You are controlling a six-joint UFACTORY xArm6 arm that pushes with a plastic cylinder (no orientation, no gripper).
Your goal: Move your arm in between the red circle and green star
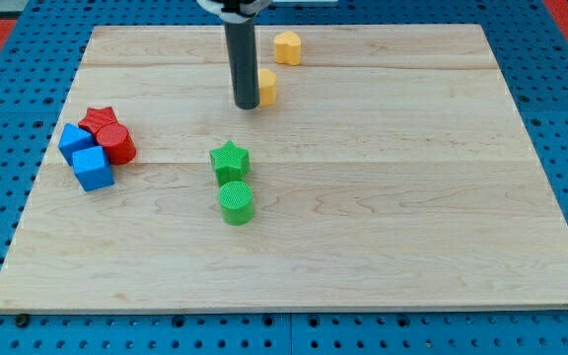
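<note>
A wooden board point(383, 217) on a blue pegboard bench: my tip point(246, 105), the blunt lower end of a dark upright rod, rests on the bare wood near the view's top, touching or just beside a yellow block point(267, 87) on its right side. The rod has no jaws, so nothing is clasped or let go; it holds no block.

The gap the task names lies below and to the left of my tip. The red circle point(119, 145) sits well off toward the view's left and lower down, packed against a red star point(99, 120) and two blue blocks, one a blue cube point(93, 169) and one a blue block point(75, 139) of unclear shape. The green star point(230, 160) lies almost straight below my tip, a shade to its left, with a green circle point(236, 203) touching it from below. Open wood separates the two targets, and the midpoint between them appears to sit down-left of my tip.

A second yellow block point(287, 46), heart-shaped, stands above and right of my tip, apart from the path.

The likely line to the gap looks clear of blocks.
</note>
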